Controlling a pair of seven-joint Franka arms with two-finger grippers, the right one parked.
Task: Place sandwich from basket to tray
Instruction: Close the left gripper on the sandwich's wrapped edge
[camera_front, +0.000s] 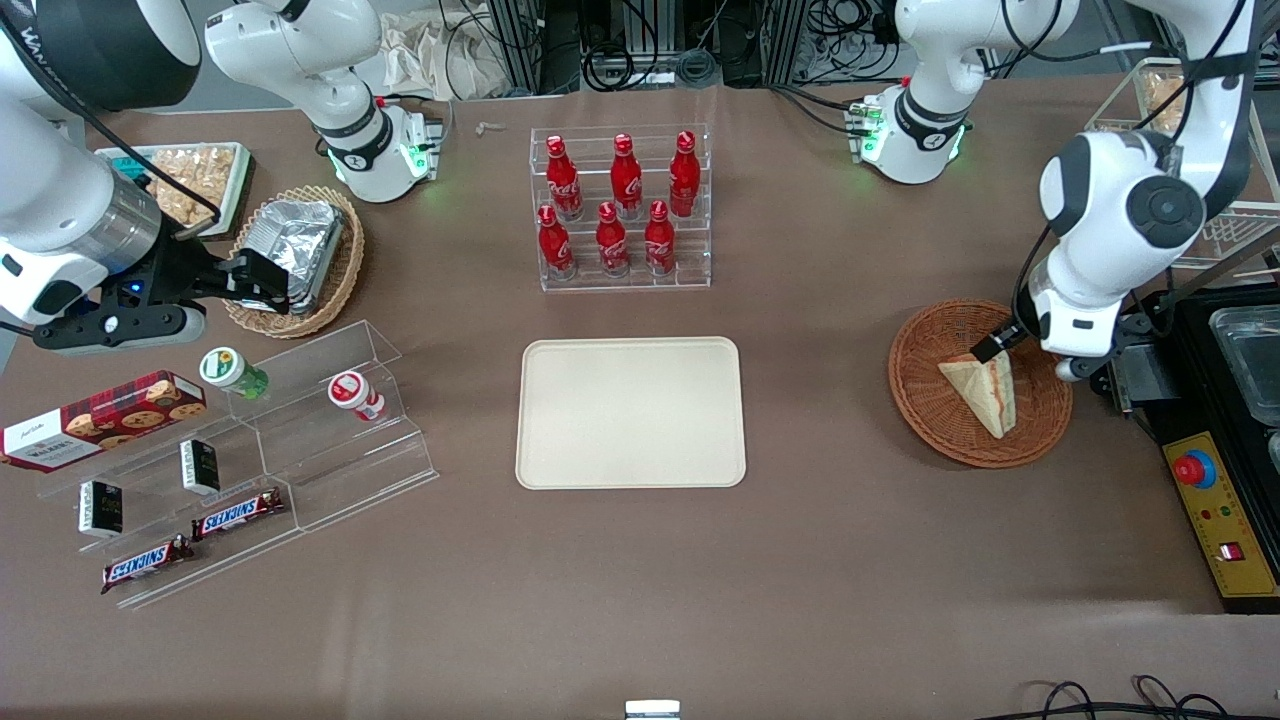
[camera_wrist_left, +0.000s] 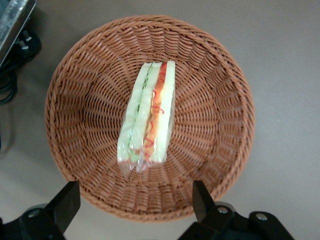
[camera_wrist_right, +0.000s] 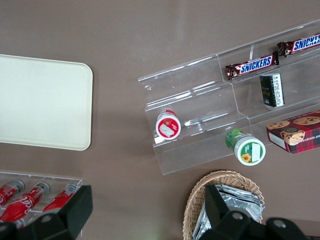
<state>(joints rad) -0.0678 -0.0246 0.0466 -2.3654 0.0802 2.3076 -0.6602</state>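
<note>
The end effector (camera_wrist_left: 135, 202) hangs released above the basket (camera_wrist_left: 220, 120), where the sandwich (camera_wrist_left: 148, 116) lies; the tray (camera_front: 630, 412) is well apart.

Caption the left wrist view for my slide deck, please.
Open claw poised above the wrapped sandwich lying in the round wicker basket.
</note>
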